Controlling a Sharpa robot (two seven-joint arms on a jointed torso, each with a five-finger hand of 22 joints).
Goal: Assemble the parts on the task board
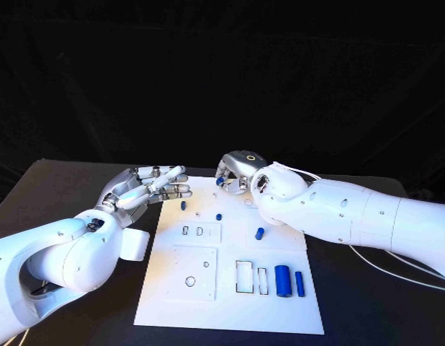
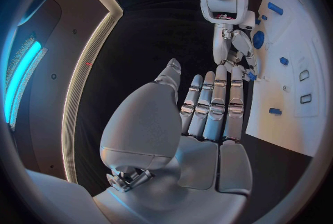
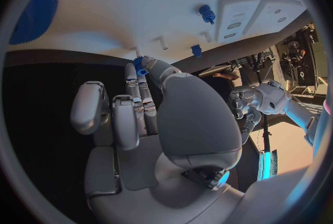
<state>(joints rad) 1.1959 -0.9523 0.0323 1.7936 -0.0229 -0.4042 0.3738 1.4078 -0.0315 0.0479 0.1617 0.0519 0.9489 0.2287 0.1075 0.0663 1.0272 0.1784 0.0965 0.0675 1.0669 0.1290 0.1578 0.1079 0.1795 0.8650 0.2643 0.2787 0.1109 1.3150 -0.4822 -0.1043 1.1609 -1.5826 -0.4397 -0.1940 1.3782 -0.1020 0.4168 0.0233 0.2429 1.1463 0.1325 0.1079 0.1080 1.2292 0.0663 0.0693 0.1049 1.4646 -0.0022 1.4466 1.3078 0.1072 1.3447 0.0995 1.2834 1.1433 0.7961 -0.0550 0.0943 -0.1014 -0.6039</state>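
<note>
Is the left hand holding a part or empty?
Empty. The left hand has its fingers stretched out side by side with nothing between them, hovering at the task board's far left corner.

White task board (image 1: 171, 299) on a black table (image 1: 57, 187). Blue parts: a fat blue cylinder (image 1: 281, 279), a slimmer blue bar (image 1: 299, 283), small blue pegs (image 1: 259, 233). White arms, silver left hand (image 1: 147, 187), silver right hand (image 1: 238, 170) showing a blue piece (image 3: 139, 65).
</note>
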